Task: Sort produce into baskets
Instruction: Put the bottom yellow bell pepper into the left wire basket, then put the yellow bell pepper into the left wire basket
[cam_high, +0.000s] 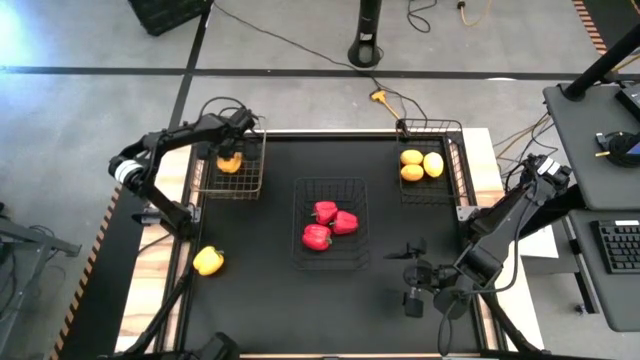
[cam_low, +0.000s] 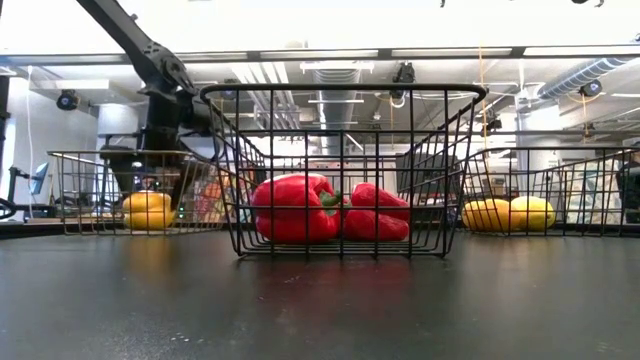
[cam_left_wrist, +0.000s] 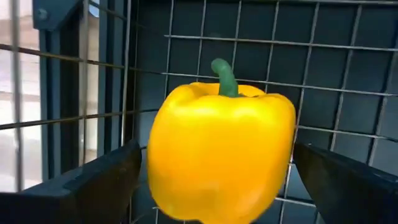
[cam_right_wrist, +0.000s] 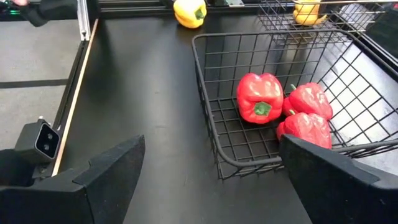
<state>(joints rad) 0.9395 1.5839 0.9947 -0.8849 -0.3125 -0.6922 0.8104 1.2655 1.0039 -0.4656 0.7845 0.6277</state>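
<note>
Three glossy red peppers fill the middle wire basket, three rounded fruits the right one, while the left gripper, fingers spread, flanks the yellow pepper inside the copper basket, and the right gripper hovers open.

Light: bright, even overhead — ceiling strips blown out white in the low view | Glare: soft sheen on the yellow pepper at 12 o'clock | Shadows: faint | Blur: wrist-view fingers soft — room backdrop hazy.

Red peppers in middle basket
</note>
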